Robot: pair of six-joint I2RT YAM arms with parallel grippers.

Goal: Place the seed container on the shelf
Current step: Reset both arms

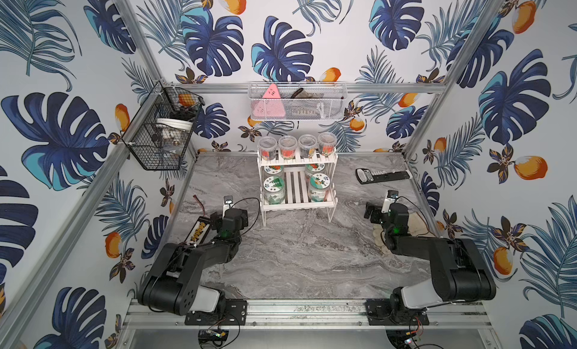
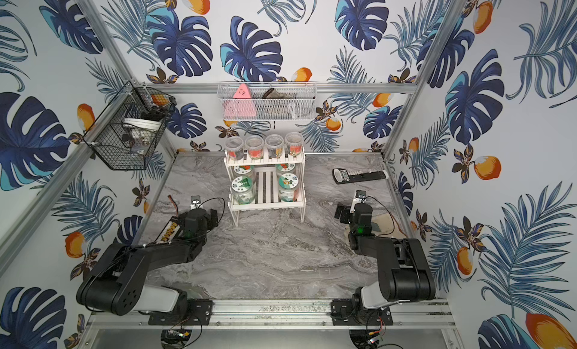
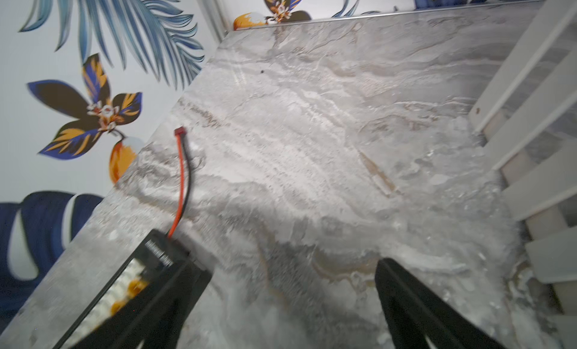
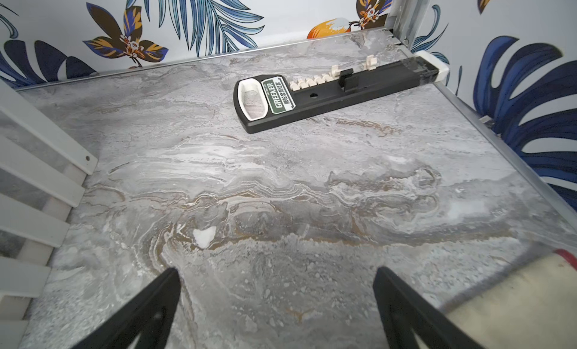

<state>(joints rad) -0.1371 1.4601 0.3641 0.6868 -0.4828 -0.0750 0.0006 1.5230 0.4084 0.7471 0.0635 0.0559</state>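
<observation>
The white two-tier shelf (image 1: pixel 293 183) (image 2: pixel 264 183) stands at the back middle of the marble table. Several small clear lidded cups (image 1: pixel 287 146) with seed-like fill line its top tier. Several glass jars with picture lids (image 1: pixel 274 188) stand on the lower tier. Which of these is the seed container I cannot tell. My left gripper (image 1: pixel 220 221) (image 3: pixel 293 269) hovers open and empty left of the shelf. My right gripper (image 1: pixel 374 214) (image 4: pixel 276 272) hovers open and empty to its right. Shelf slats (image 3: pixel 537 182) (image 4: pixel 34 175) show at the edge of both wrist views.
A black battery pack (image 1: pixel 199 230) (image 3: pixel 134 285) with a red lead lies by the left wall. A long black tool labelled GREENER (image 1: pixel 382 175) (image 4: pixel 327 97) lies at the back right. A cream cloth (image 4: pixel 515 300) sits under my right arm. A black wire basket (image 1: pixel 162 128) and a white mesh basket (image 1: pixel 296 105) hang on the walls.
</observation>
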